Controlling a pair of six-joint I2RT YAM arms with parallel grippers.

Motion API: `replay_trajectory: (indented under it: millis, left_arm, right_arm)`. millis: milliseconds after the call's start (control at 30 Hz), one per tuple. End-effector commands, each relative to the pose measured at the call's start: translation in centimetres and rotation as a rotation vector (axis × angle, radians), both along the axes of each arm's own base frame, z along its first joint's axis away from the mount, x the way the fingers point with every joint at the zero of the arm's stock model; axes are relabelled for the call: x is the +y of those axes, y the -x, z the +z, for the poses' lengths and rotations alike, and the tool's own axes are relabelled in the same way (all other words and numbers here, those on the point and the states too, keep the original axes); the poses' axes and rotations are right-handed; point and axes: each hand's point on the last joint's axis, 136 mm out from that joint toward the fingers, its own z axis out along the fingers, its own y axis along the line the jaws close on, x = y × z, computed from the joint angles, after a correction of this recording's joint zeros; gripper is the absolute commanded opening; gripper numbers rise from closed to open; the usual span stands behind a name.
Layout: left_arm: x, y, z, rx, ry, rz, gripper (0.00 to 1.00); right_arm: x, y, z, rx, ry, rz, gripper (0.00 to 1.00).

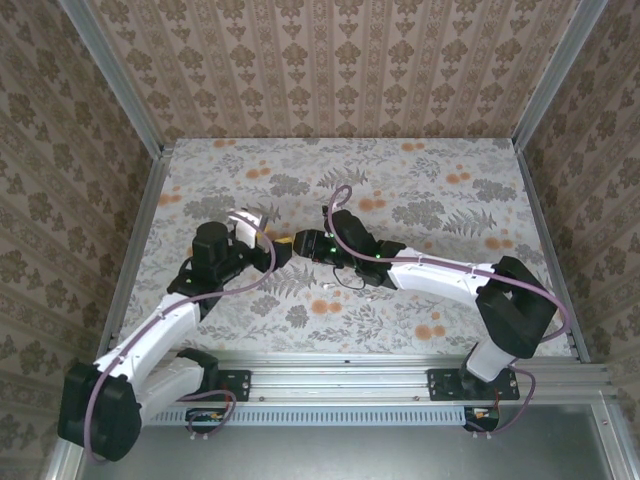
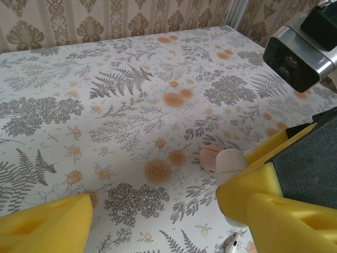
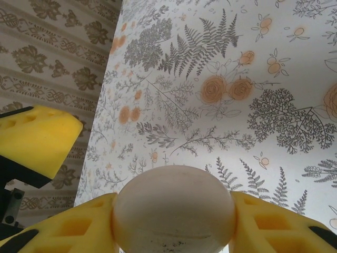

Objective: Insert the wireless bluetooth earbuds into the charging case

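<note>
**Arms meet at mid-table with the case held fast**

The right gripper [image 3: 174, 213] is clenched on the charging case [image 3: 174, 197], its yellow foam pads [image 3: 79, 226] pressing the rounded pale shell from 3 and 9 o'clock. Seen from overhead, the case hangs near the centre of the flower-printed table [image 1: 420, 180], where the right arm reaches in from 4 o'clock and the left from 7 o'clock. Gripping it across its width appears deliberate. It pins the small shell so it cannot shift and leaves its upper side free for the other arm. The case hangs well above the cloth.

The left gripper [image 2: 158, 197] stands released, its jaws spread wide with nothing between them. One pad sits close against the case, and from the right wrist it shows at 10 o'clock of the shell. That stance looks like a readiness to work the lid or to fetch a bud.

A tiny pale piece, possibly an earbud [image 2: 231, 243], lies on the cloth at 6 o'clock of the case, half hidden under the left pad. It is too small to be sure.
</note>
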Motion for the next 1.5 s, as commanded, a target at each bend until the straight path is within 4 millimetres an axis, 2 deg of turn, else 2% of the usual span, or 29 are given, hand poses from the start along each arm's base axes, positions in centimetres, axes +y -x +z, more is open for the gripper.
replay_trajectory:
  millis: [0,333,500,800,1033,1267,1333,1367,1467]
  left_arm:
    - [-1.1,0.4,1.1,-0.021,0.079,-0.059,0.82]
    - [-1.3,0.3,0.6,0.012,0.079,-0.073,0.78]
    - [-1.7,1.2,1.2,-0.027,0.095,-0.123,0.78]
    - [-3.2,3.2,2.9,-0.101,0.146,-0.241,0.78]
    - [-2.0,2.8,2.9,-0.126,0.098,-0.158,0.74]
    - [-1.5,4.0,3.7,-0.229,0.083,-0.174,0.73]
    - [-1.6,4.2,3.7,-0.239,0.083,-0.187,0.72]
    - [-2.5,5.0,3.7,-0.241,0.087,-0.231,0.72]
    - [-2.9,5.2,3.5,-0.241,0.077,-0.247,0.71]
  right_arm:
    - [2.3,0.7,2.5,-0.051,-0.111,0.053,0.37]
    - [2.0,0.7,3.6,-0.060,-0.137,0.021,0.37]
    - [2.6,0.7,5.0,-0.047,-0.212,0.021,0.37]
    - [2.2,0.7,6.5,-0.053,-0.283,-0.009,0.37]
    - [0.5,-0.3,7.0,-0.034,-0.324,-0.073,0.37]
    - [-0.1,-0.6,8.5,-0.043,-0.368,-0.074,0.37]
    - [0.1,-0.4,8.9,-0.048,-0.385,-0.062,0.37]
    - [0.2,-0.2,9.2,-0.052,-0.397,-0.054,0.38]
    - [0.3,0.3,10.1,-0.066,-0.430,-0.035,0.38]
